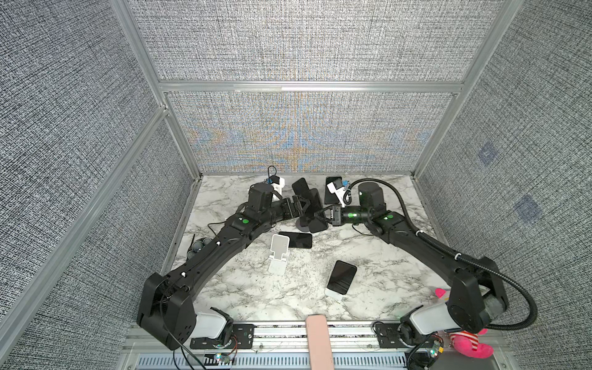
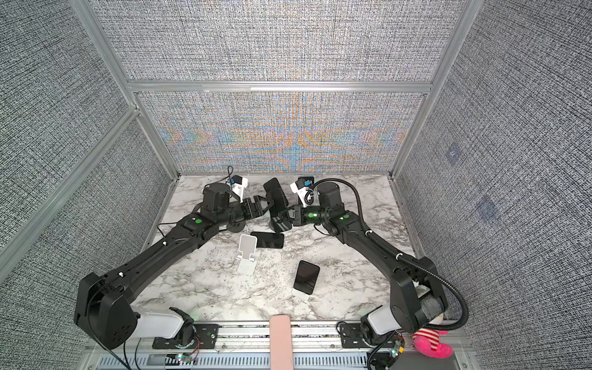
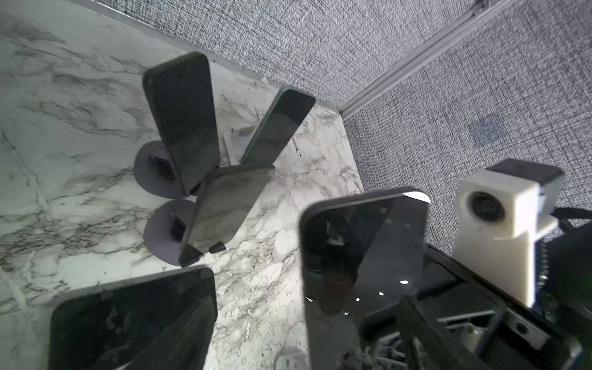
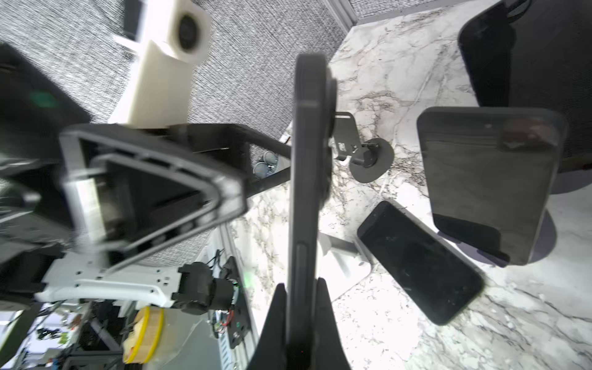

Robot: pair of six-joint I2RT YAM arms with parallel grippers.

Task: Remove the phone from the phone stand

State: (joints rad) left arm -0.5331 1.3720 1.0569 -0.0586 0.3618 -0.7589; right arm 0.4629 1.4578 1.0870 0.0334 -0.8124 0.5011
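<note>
At the far middle of the counter [image 1: 368, 256], between the 2 arms, the phone [image 4: 304, 179] stands upright and edge-on to the right wrist camera. The right fingers [image 4: 325, 307] are clamped on its front and back near 1 end. That is the thinnest span, so it suits a narrow pinch.

The left fingers [image 4: 230, 195] are spread wide and empty just left of the phone. I cannot tell whether a tip touches it. They look placed to steady the phone or to hand it over.

Beyond the phone, further left, an empty black stand [image 4: 368, 157] sits on its round base. From this I judge the phone is already free of its cradle.

A propped phone [image 4: 487, 185] leans on another stand close by, and a flat phone [image 4: 419, 262] lies nearer. With such crowding, any carry should go up and toward bare marble.
</note>
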